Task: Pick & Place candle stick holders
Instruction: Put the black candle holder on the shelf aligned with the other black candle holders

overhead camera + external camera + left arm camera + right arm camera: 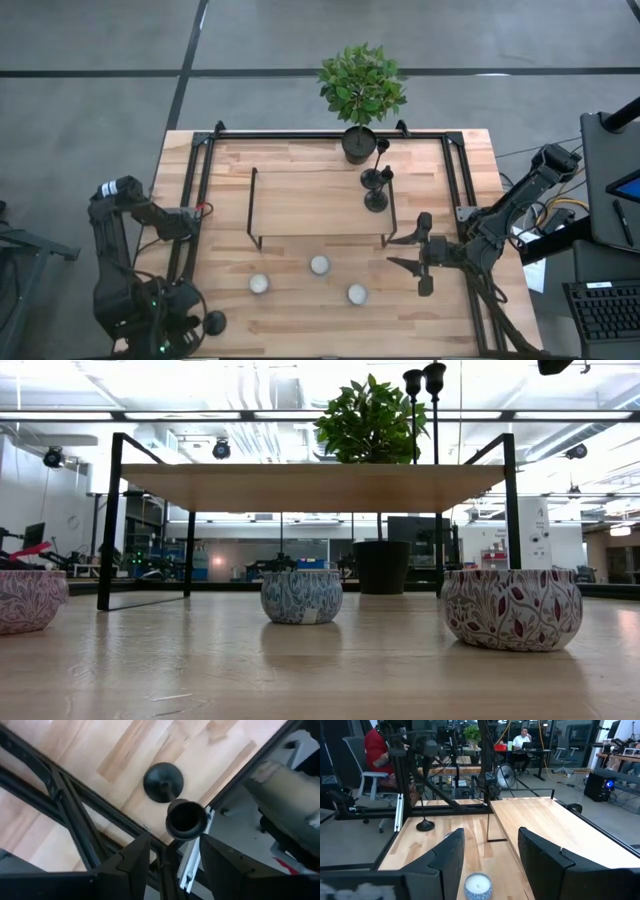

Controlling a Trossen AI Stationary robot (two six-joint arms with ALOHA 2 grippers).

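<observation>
Black metal candle stick holder (172,795), disc base, thin stem: light, rigid, tippy—grip the stem; left gripper (170,852) spread open above it, right gripper (418,254) also open.

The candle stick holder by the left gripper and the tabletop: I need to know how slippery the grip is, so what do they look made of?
The candle stick holder looks like matte black metal, going by its thin stem and dull sheen, though coated plastic is possible. The tabletop looks like pale wood planks with visible grain. The left gripper is open just above the holder.
</observation>
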